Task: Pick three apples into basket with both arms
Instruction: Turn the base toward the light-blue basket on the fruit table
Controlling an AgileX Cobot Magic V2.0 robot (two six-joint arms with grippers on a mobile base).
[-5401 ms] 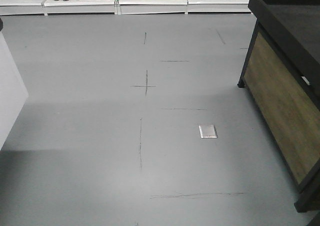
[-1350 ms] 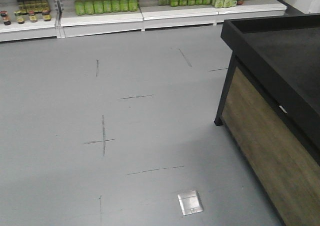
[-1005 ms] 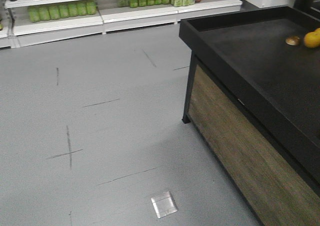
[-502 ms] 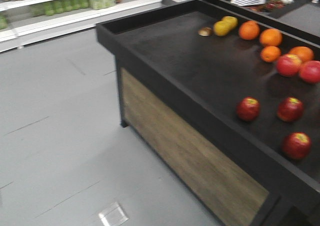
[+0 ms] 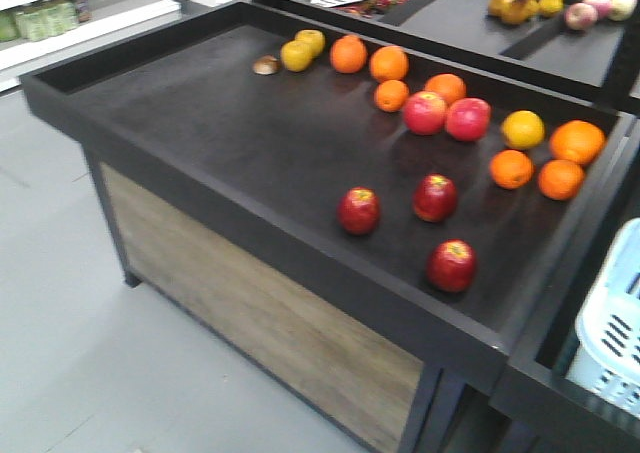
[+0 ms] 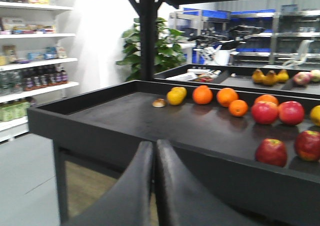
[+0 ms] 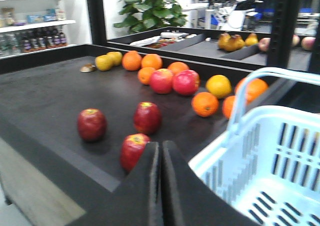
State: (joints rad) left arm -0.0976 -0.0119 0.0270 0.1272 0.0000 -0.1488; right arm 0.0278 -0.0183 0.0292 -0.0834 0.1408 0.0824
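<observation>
My left gripper point(image 6: 154, 146) and right gripper point(image 7: 160, 146) both hang empty, fingers pressed together, before the black display table point(image 5: 200, 123). The three apples, left apple point(image 5: 359, 210), rear apple point(image 5: 435, 197) and front apple point(image 5: 452, 265), sit apart near its front edge, toward the right corner. The basket point(image 5: 612, 331), partly cut off, seems to stand just past that corner. Firm, smooth, round and likely to roll or bruise, each apple wants a gentle grasp across its middle.
</observation>
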